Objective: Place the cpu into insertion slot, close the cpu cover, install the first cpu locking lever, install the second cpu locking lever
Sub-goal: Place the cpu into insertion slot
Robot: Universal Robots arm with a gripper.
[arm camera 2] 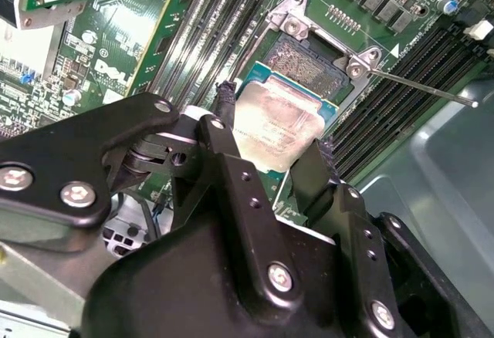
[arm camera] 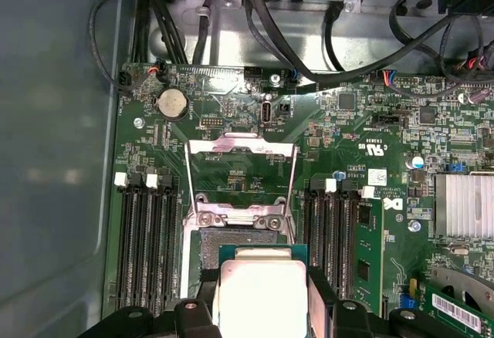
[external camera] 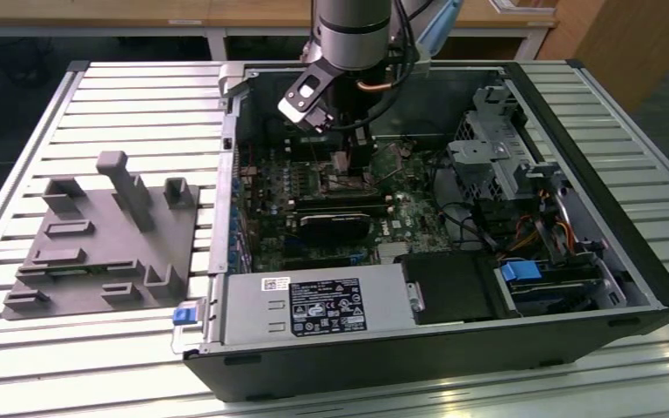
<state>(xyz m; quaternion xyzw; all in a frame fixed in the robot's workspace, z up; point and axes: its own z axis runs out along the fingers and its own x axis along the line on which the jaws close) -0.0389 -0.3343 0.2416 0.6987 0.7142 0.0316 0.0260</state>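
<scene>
silver cpu (arm camera 2: 279,122) pinched in end effector (arm camera 2: 274,128); just over insertion slot (arm camera 2: 307,64)

From my console: arm (external camera: 352,26) smooth grey cylinder, dark cables (external camera: 404,52) trailing alongside. Wrist block (external camera: 309,97) black with pale metal edging. In second wrist view I note gripper (arm camera 2: 274,122) matte black throughout. Two fingers (arm camera 2: 231,176): slim angular bars, row of small holes down each. Silver hex-socket screws (arm camera 2: 279,276) at finger bases. Rounded black bracket (arm camera 2: 69,160) carries two more.
</scene>
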